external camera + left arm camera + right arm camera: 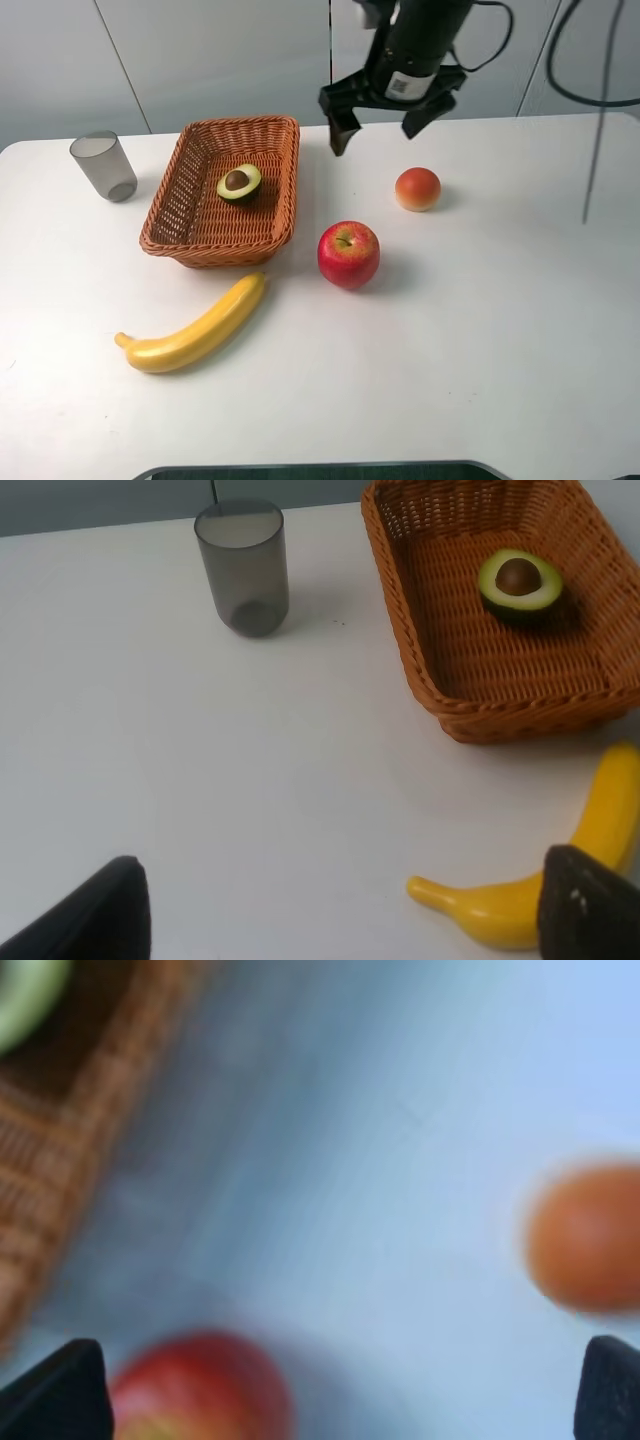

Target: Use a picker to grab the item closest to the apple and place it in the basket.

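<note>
One avocado [239, 184] lying in basket [180, 205]; right claw [377, 135] apart, empty, hovering near orange fruit [417, 188]; left claw [345, 920] apart. Placing likely done.

The white tabletop [500, 330] carries a wicker basket [165, 215] just left of the right gripper [377, 137]. An orange-red fruit [417, 188] and a red apple [348, 254] lie near it, toward the camera. A yellow banana [200, 330] and a grey cup [103, 165] are farther off.
</note>
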Action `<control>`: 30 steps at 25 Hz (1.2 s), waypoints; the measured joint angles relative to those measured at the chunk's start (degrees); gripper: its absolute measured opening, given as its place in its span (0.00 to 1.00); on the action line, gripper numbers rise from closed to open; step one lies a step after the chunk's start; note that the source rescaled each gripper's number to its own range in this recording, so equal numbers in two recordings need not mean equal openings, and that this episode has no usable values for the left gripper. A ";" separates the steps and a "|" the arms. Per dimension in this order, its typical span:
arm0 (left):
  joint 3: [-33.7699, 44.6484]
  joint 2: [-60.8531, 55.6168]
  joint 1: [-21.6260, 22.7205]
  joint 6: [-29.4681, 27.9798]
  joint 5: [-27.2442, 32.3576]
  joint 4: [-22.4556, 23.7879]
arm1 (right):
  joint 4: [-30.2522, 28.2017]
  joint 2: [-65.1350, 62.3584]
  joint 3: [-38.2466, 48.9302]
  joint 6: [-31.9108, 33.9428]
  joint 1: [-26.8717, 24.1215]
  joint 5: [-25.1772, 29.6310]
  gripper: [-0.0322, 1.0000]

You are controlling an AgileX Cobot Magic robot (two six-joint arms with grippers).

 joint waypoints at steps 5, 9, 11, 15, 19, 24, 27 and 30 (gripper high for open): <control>0.00 0.00 0.00 0.00 0.00 0.00 | -0.41 -9.63 11.99 1.23 -7.99 -0.11 1.00; 0.00 0.00 0.00 0.00 0.00 0.00 | -2.48 -17.90 19.79 2.45 -13.84 0.87 1.00; 0.00 0.00 0.00 0.00 0.00 0.00 | -3.77 -21.91 22.75 3.40 -16.63 1.92 1.00; 0.00 0.00 0.00 0.00 0.00 0.00 | -4.51 -31.54 29.22 3.68 -20.47 3.38 1.00; 0.00 0.00 0.00 0.00 0.00 0.00 | -4.72 -42.89 35.05 3.60 -21.25 4.02 1.00; 0.00 0.00 0.00 0.00 0.00 0.00 | -4.72 -58.95 39.05 2.20 -21.25 6.87 1.00; 0.00 0.00 0.00 0.00 0.00 0.00 | -4.72 -68.71 40.55 1.36 -21.25 9.06 1.00; 0.00 0.00 0.00 0.00 0.00 0.00 | -4.61 -77.80 42.00 0.85 -21.25 9.84 1.00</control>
